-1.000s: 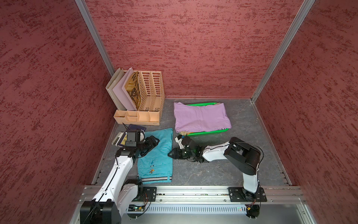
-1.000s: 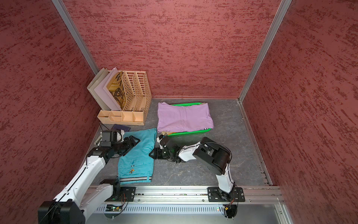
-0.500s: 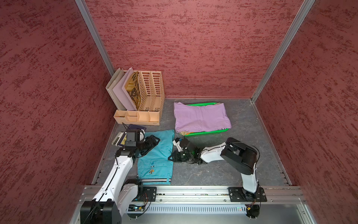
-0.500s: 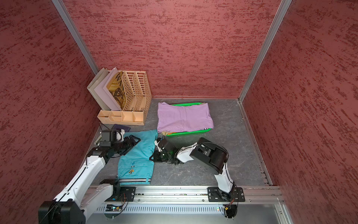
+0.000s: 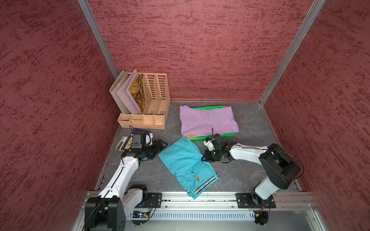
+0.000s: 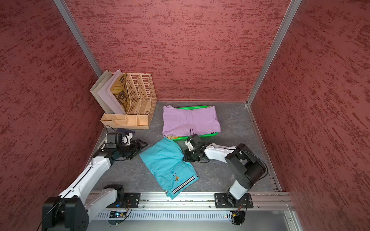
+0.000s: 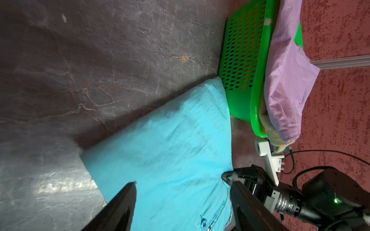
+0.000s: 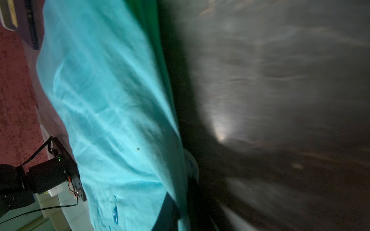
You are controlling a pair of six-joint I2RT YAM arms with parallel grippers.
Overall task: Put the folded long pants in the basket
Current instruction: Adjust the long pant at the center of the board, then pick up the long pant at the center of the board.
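Grey tbl [image 5: 250, 124], 1 teal pants [image 5: 186, 160], 1 lilac pants [image 5: 208, 120] atop 1 basket [image 5: 208, 107]

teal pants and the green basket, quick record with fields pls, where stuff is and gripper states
green perforated plastic basket: near the back wall
teal folded cloth pants with striped waistband: flat on the grey table, diagonal, outside the basket
lilac folded pants: on top in the basket, overhanging its rim
khaki folded pants: under the lilac, edge showing
left gripper: open, at the teal pants' edge
right gripper: shut on the teal pants' edge
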